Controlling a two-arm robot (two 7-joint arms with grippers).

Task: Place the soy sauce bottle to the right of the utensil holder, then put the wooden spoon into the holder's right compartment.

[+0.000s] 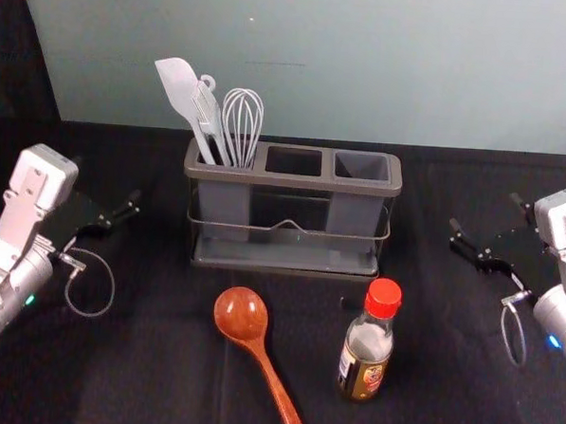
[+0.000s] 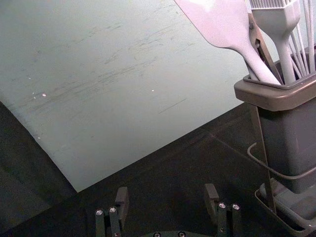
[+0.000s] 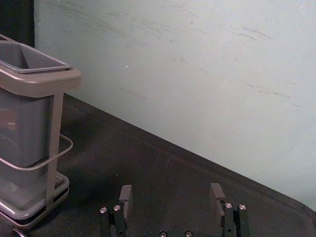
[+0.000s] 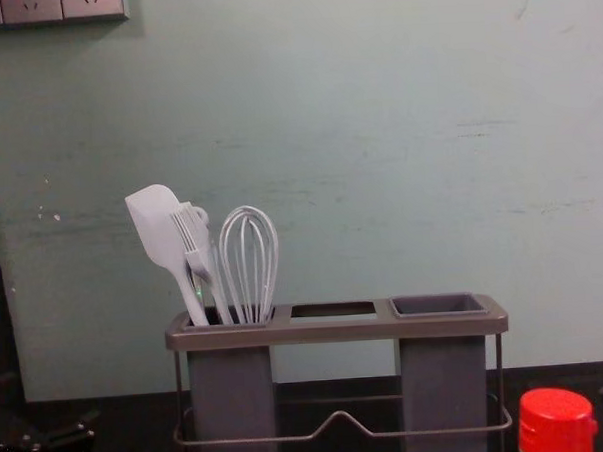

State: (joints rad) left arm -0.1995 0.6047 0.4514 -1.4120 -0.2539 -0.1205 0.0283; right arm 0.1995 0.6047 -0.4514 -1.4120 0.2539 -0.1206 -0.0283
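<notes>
the soy sauce bottle (image 1: 367,347) stands upright on the black-covered counter (image 1: 152,357), in front of the utensil holder's (image 1: 294,182) right end rather than beside it, so it still needs placing. its red cap (image 1: 383,298) faces up, which leaves the body free for a side grasp.

the right gripper (image 3: 171,192) hangs out to the holder's right, fingers apart and holding nothing; being on that side, it seems the natural one to shift the bottle. the left gripper (image 2: 166,195) waits off the holder's left, its fingers also apart and empty.

the wooden spoon (image 1: 243,314) lies in front of the holder, bowl towards it and handle slanting to the near edge. it probably wants lifting and tipping upright before it can go in. the right compartment (image 1: 361,166) is open and unfilled, while the spatula (image 1: 179,85) and whisk (image 1: 242,120) share the left one. moving the bottle first should give the spoon more room.
</notes>
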